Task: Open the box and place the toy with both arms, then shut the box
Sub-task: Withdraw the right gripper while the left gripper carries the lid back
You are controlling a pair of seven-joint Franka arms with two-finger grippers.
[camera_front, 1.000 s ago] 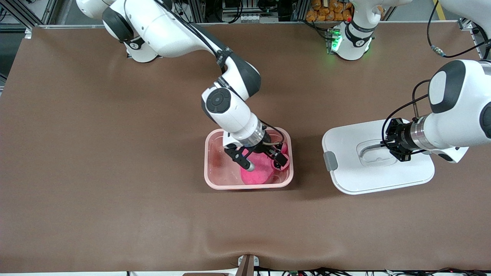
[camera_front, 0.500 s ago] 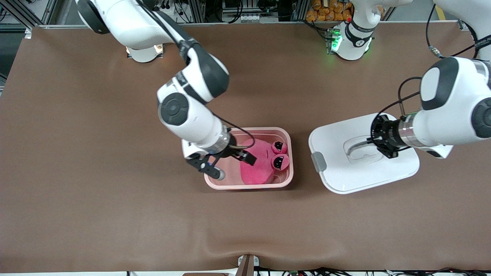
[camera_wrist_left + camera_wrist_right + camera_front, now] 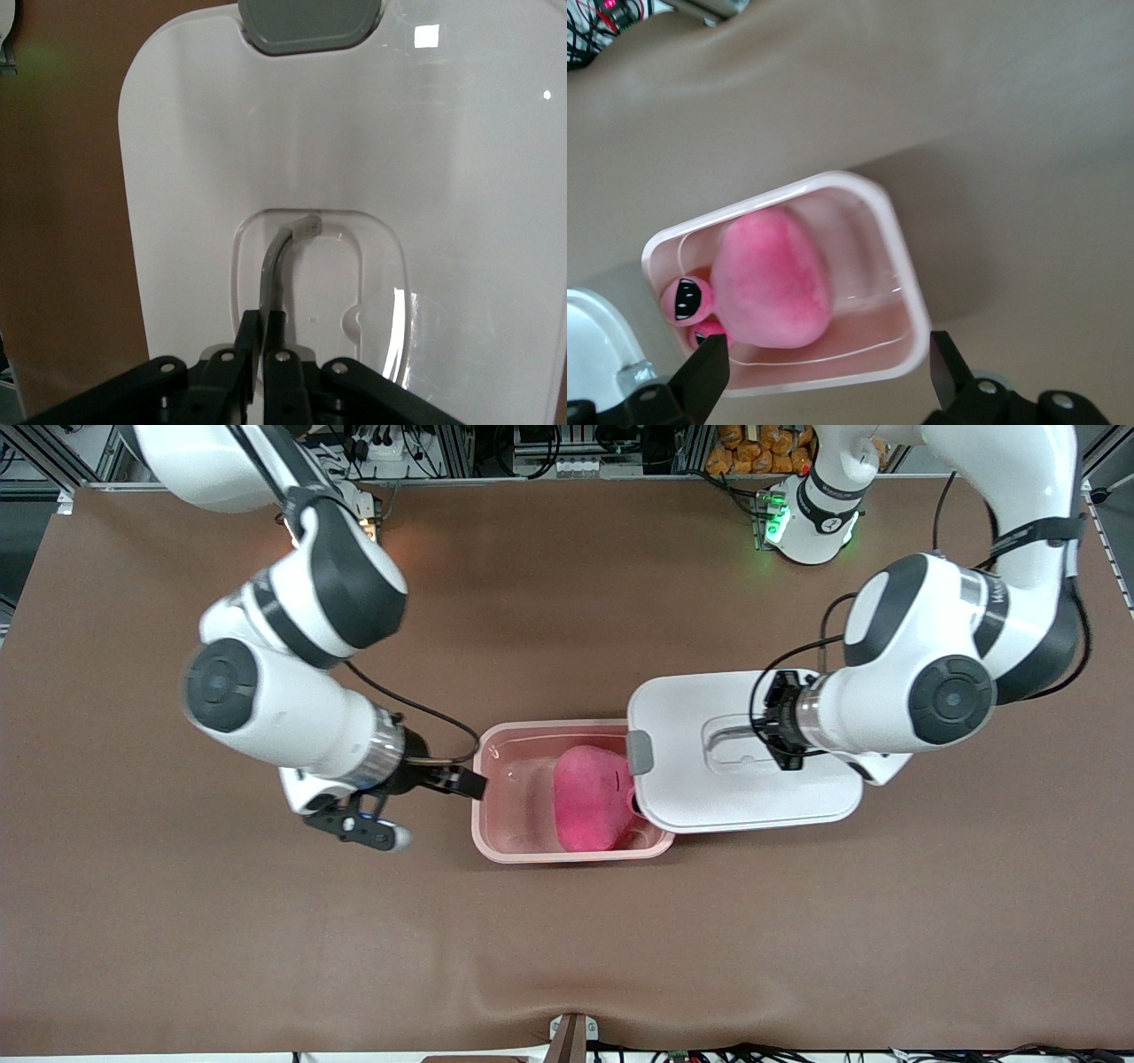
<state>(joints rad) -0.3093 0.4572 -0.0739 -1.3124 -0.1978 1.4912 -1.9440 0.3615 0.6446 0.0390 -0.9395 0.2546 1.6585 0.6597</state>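
Note:
The pink translucent box [image 3: 496, 849] stands open in the middle of the table with the pink plush toy [image 3: 583, 797] inside it. My right gripper [image 3: 430, 808] is open and empty, just outside the box's end toward the right arm. The right wrist view shows the box [image 3: 908, 274], the toy [image 3: 775, 283] and my open gripper [image 3: 826, 372]. My left gripper [image 3: 766, 731] is shut on the handle [image 3: 275, 266] of the white lid [image 3: 709, 788] and holds it over the box's end toward the left arm, hiding the toy's eyes. The left wrist view shows my shut gripper [image 3: 264, 332] and the lid's grey clip [image 3: 306, 13].
A brown cloth [image 3: 567, 957] covers the whole table. The arms' bases stand at the table's edge farthest from the front camera, one with a green light [image 3: 778, 521]. A corner of the lid [image 3: 594, 336] shows in the right wrist view.
My right gripper drew out of the box toward the right arm's end. My left gripper carried the lid from the table to over the box's end.

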